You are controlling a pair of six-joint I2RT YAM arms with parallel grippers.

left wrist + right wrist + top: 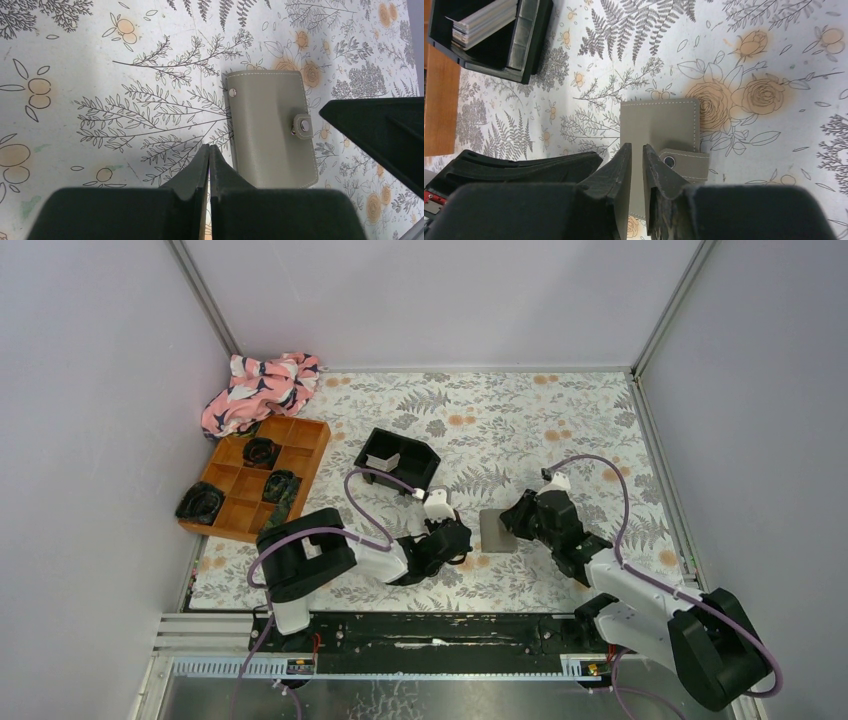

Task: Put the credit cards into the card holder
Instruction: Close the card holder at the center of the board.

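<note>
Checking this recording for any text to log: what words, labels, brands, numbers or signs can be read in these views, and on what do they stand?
None can be read in any view.
The card holder: plain grey, stitching and two snaps, no brand.
The cards in the black tray: only edges show, faces hidden.
The small parts on the front rail: too small to read.

Right gripper (pixel 636 148) seemingly covers part of card holder (pixel 659 125).
</note>
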